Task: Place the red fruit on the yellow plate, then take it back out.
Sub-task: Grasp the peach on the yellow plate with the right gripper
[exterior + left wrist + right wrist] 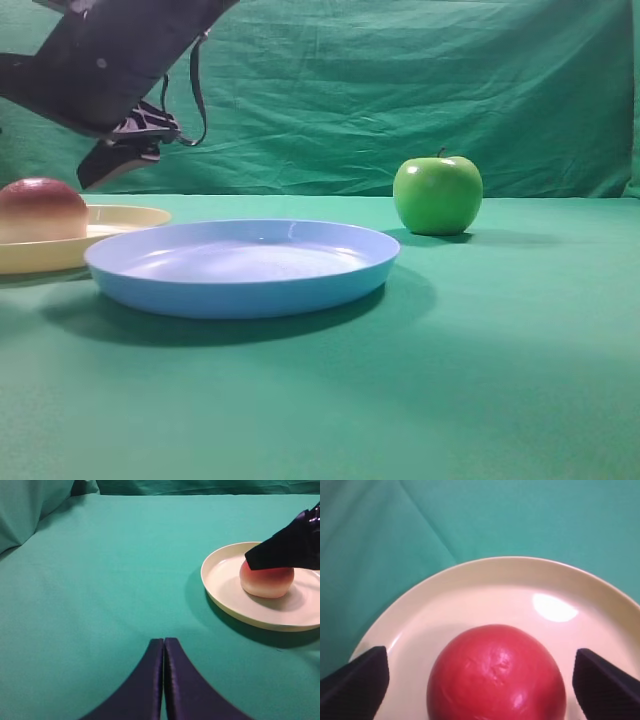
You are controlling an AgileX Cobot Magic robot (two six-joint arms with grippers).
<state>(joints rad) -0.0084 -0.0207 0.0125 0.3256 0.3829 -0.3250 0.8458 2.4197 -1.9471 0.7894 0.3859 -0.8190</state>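
Observation:
The red fruit point(496, 676) rests on the yellow plate point(485, 587), a little toward the near side. My right gripper point(480, 652) hangs over it, open, with one finger point(357, 680) on each side of the fruit and a clear gap to both. From the side, the fruit point(40, 209) sits on the plate point(125, 217) at the far left, under the right arm point(110, 60). My left gripper point(163, 641) is shut on nothing over bare cloth, to the left of the plate point(225, 587) and fruit point(266, 582).
A light-blue plate point(240, 285) lies just right of the yellow one, its rim overlapping it in the high view. A green apple point(437, 194) stands farther back on the right. Green cloth point(480, 380) covers the table and hangs behind.

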